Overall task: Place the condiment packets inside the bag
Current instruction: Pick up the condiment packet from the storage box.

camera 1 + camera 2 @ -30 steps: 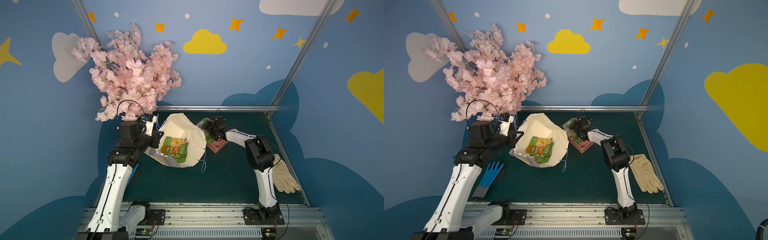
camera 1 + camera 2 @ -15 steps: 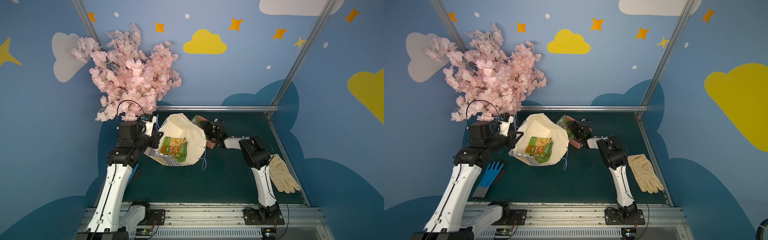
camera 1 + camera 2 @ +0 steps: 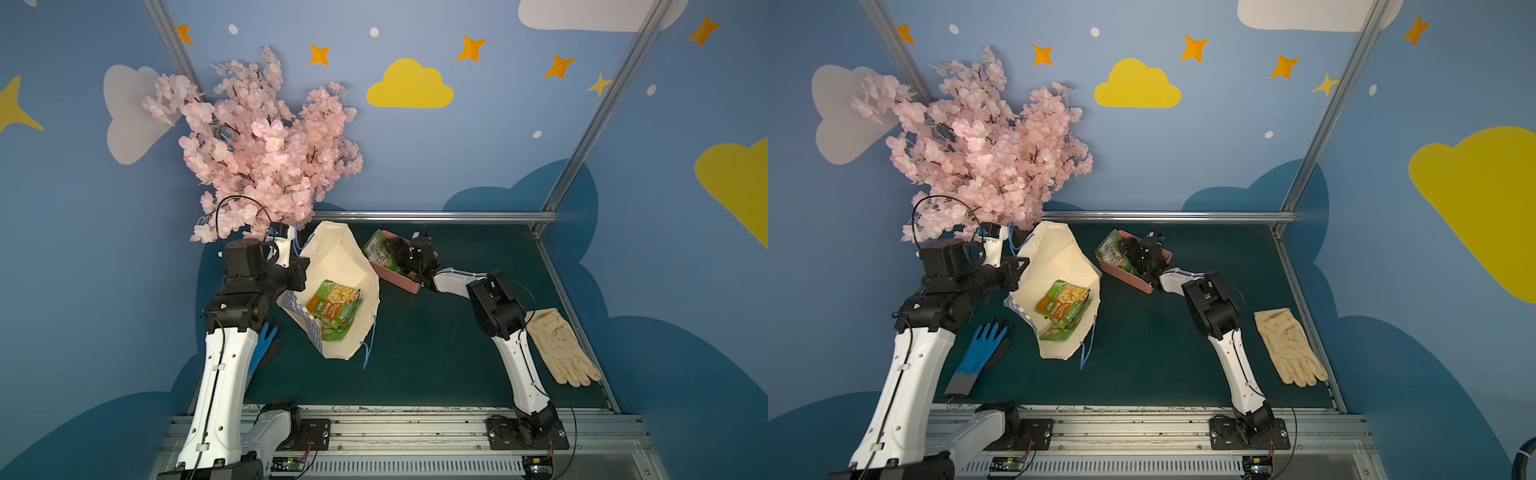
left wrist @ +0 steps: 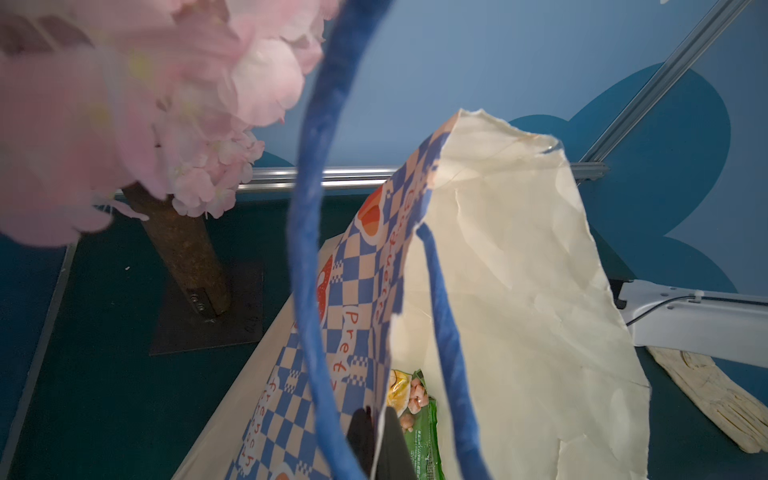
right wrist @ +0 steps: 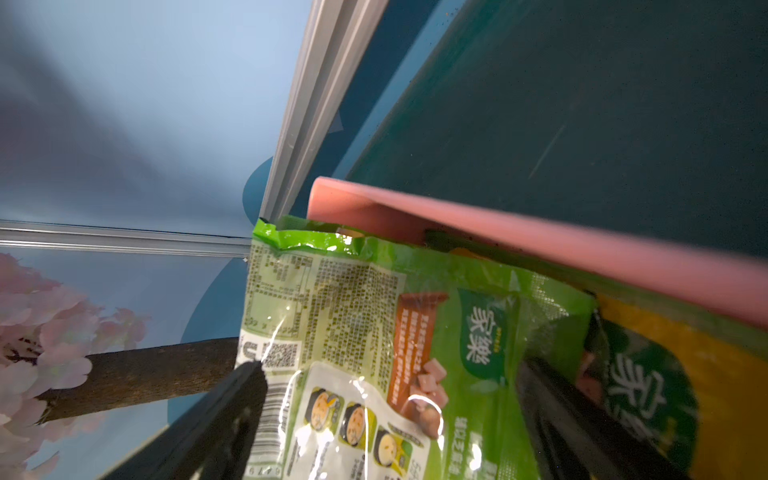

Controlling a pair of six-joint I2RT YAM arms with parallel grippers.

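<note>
Cream paper bag [image 3: 345,257] at the mat's [image 3: 436,353] 10 o'clock, condiment packets [image 3: 334,305] inside, left gripper [image 4: 376,440] clamped on its 9 o'clock rim, right gripper [image 5: 390,365] spread wide astride a green packet [image 5: 353,316] in the pink tray [image 3: 397,280] at 12 o'clock.

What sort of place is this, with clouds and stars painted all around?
Probably a robot test booth dressed up like a nursery: painted cloud walls inside a bare metal frame, a left arm and right arm bolted to a rail at the table's edge, and a fake blossom tree as decoration.
</note>
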